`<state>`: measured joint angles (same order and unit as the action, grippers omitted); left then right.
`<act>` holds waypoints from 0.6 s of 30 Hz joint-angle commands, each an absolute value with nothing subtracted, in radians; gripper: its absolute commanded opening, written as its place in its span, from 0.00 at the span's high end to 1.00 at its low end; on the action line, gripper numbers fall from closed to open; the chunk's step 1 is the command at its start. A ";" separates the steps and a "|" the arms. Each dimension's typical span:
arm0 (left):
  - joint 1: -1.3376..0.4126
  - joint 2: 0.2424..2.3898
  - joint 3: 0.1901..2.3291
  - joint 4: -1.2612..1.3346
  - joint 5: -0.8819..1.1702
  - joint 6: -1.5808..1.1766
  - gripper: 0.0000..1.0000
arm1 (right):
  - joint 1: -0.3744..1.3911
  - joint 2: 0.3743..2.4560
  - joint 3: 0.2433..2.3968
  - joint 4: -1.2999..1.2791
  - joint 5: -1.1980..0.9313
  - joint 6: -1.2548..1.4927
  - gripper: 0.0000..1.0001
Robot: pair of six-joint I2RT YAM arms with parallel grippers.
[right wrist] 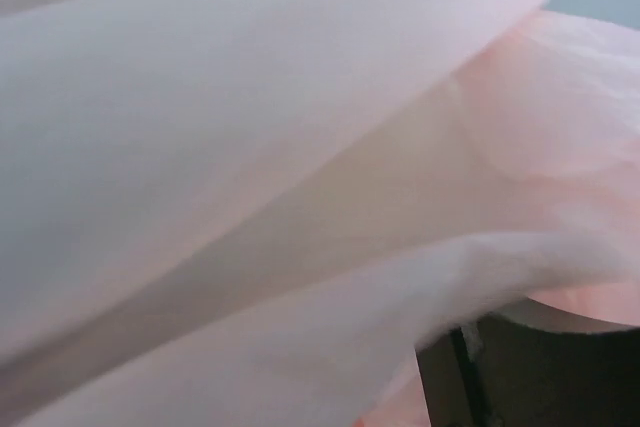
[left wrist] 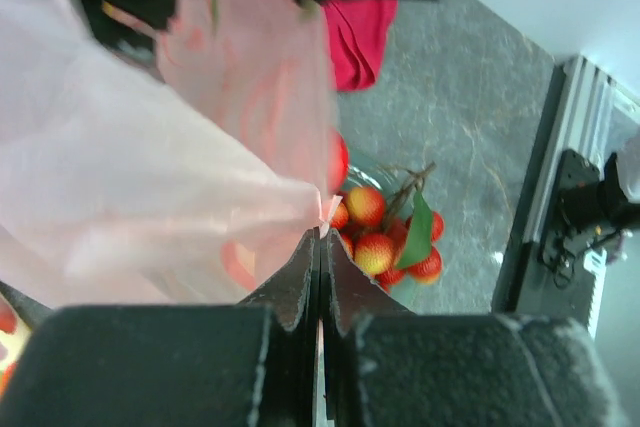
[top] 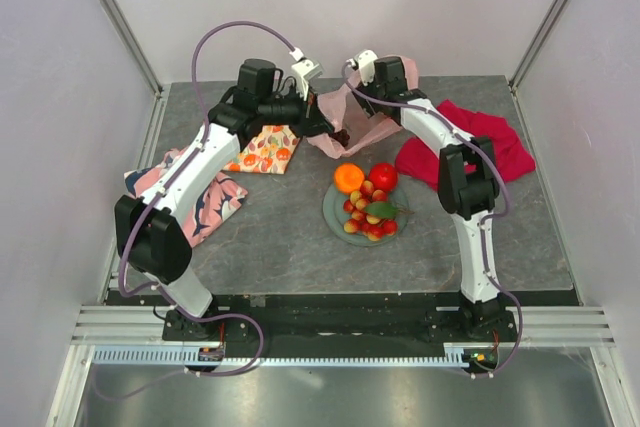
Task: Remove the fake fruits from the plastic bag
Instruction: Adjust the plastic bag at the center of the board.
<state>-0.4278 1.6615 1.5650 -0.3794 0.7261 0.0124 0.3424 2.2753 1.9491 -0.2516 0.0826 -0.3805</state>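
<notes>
Left gripper (left wrist: 320,239) pinches bag (left wrist: 150,177) edge, holding mouth up for access; right gripper (top: 368,112) at bag's 3 o'clock, jaws opening.

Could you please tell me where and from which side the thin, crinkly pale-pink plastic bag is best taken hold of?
Probably at a raised fold on the right side of the thin pale-pink plastic bag, across from where the left gripper pinches its film, coming down from above. The film is limp and crumpled, so only an upstanding fold gives something to close on.
</notes>
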 commanded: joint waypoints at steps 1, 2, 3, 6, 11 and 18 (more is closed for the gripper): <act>-0.433 1.628 1.536 -0.463 0.776 0.106 0.98 | 0.318 2.327 2.019 -0.309 0.209 -0.388 0.24; -0.433 1.612 1.526 -0.474 0.775 0.118 0.98 | 0.308 2.306 1.988 -0.330 0.195 -0.373 0.25; -0.433 1.571 1.513 -0.488 0.772 0.120 0.98 | 0.287 2.233 1.942 -0.339 0.163 -0.350 0.25; -0.433 1.466 1.468 -0.544 0.775 0.158 0.98 | 0.261 2.028 1.708 -0.350 0.150 -0.299 0.24; -0.434 1.376 1.431 -0.594 0.744 0.190 0.98 | 0.258 1.793 1.496 -0.367 0.108 -0.239 0.23; -0.448 1.476 1.482 -0.523 0.765 0.163 0.98 | 0.258 1.962 1.667 -0.382 -0.024 -0.270 0.26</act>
<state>-0.4347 1.4048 1.4338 -0.5648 0.7441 0.1467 0.2565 1.8324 1.5757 -0.3893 0.0551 -0.2722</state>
